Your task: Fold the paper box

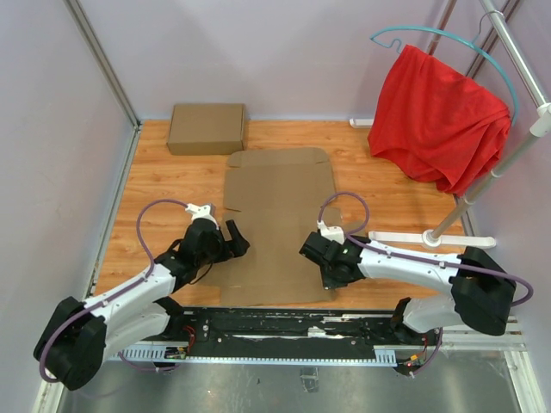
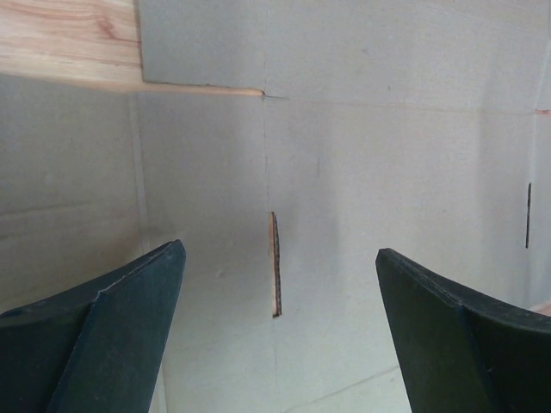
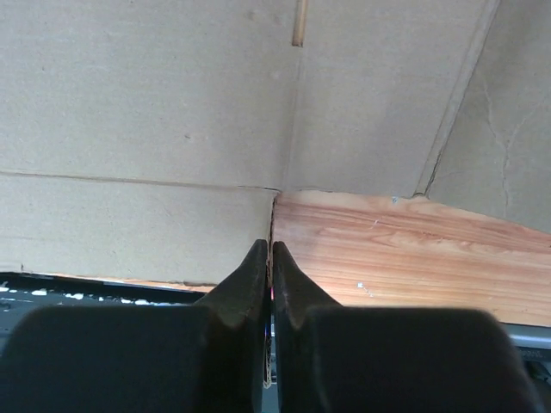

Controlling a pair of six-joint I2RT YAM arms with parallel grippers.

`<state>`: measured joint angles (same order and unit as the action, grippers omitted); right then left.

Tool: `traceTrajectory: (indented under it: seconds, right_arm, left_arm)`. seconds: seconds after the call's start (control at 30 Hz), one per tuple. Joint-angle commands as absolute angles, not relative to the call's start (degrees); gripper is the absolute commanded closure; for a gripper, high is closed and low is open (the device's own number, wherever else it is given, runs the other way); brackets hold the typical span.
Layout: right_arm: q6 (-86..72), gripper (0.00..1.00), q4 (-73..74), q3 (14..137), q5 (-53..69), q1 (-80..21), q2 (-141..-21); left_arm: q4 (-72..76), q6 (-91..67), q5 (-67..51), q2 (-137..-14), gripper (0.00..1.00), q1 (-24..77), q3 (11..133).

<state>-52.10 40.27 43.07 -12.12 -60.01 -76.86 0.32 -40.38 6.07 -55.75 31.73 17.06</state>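
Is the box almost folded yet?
Not nearly. Done: nothing; the paper box lies mostly flat. In hand: the right gripper is shut on its right edge, the left gripper open over its left side. Left: all the folding.

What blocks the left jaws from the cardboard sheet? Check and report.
Nothing visible. The left gripper hangs with jaws open directly over the paper box, with only bare cardboard and a short slit showing between them. The formed flat box lies by the sheet's far corner, well away from the gripper.
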Motion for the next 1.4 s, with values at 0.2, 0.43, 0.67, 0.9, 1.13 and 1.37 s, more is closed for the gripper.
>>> traceTrajectory:
  seconds: [0.2, 0.43, 0.67, 0.9, 1.13, 1.37]
  right_arm:
    - [-48.1, 0.99, 42.8, 48.2, -19.9, -59.3, -77.3]
    - [-46.7, 0.99, 39.6, 54.8, -18.2, -57.4, -80.2]
    - [-50.4, 0.99, 34.6, 47.7, -13.9, -51.6, -74.3]
    - [-52.4, 0.99, 30.9, 41.9, -13.0, -48.2, -70.1]
    - [-55.4, 0.99, 28.2, 40.2, -13.2, -45.9, -68.9]
    - [-58.0, 0.99, 28.7, 37.6, -13.6, -43.2, -63.1]
  left_arm:
    - [-14.5, -39.3, 9.0, -47.0, 0.01, 32.3, 23.4]
    - [-16.9, -41.3, 8.3, -43.5, 0.01, 32.3, 23.1]
    - [-21.2, -45.3, 7.3, -43.9, 0.01, 32.3, 23.8]
    - [-30.1, -49.8, 2.3, -41.0, 0.01, 32.6, 25.8]
    - [-33.7, -51.0, -0.1, -38.8, 0.01, 33.8, 26.6]
    - [-35.9, -50.5, 1.7, -43.1, 0.01, 34.8, 28.8]
